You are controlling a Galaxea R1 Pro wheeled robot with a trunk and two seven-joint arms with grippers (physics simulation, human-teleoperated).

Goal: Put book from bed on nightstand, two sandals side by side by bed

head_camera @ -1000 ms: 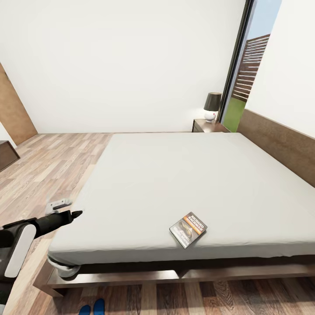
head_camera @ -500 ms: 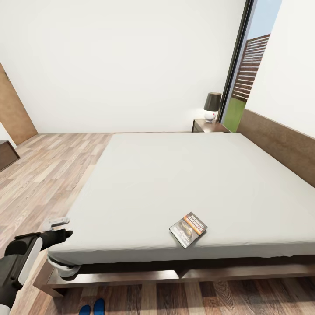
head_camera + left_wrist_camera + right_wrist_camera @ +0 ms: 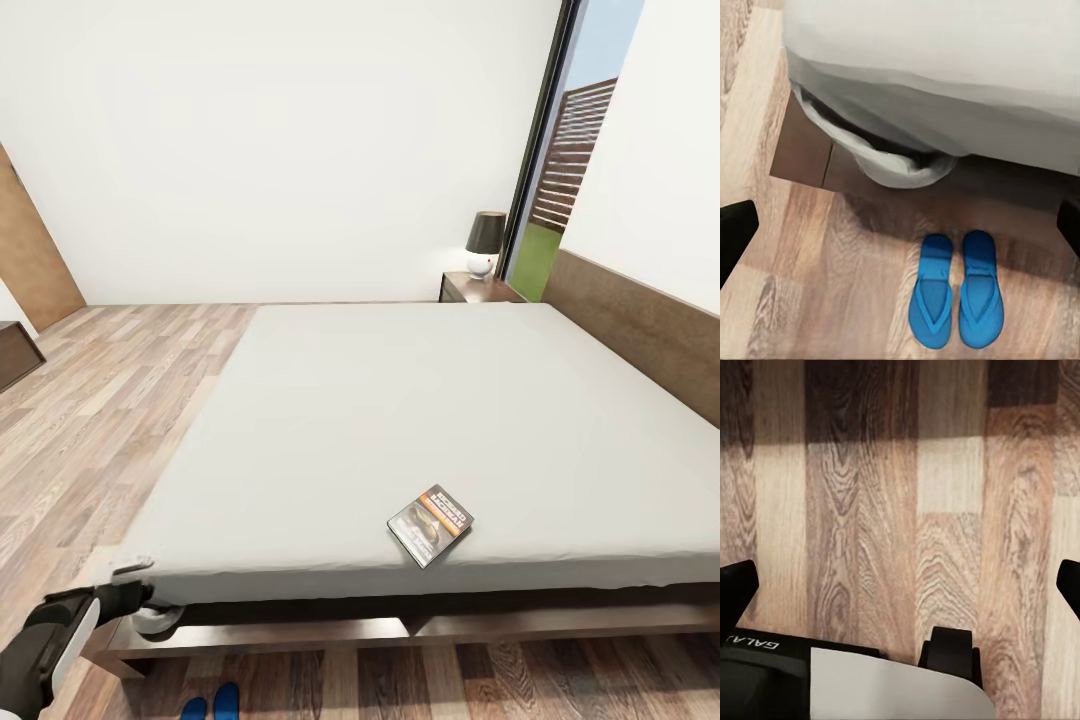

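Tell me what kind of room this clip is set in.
A bedroom, by the look of it: a large bed with a bare grey mattress fills most of the floor, a nightstand carrying a lamp stands beside its headboard, and blue sandals sit together beside the bed.

Even, bright, diffuse light fills the room; the white wall (image 3: 300, 140) shows no glare. Daylight shows through the window (image 3: 575, 150). The bed (image 3: 400, 420) is flatly lit, with a dark shadow under its frame that reaches the floor (image 3: 817, 300) beside the sandals (image 3: 956, 300). A shadow band crosses the planks in the right wrist view. Renders look soft, slightly blurred; head-view edges stretch wide-angle.
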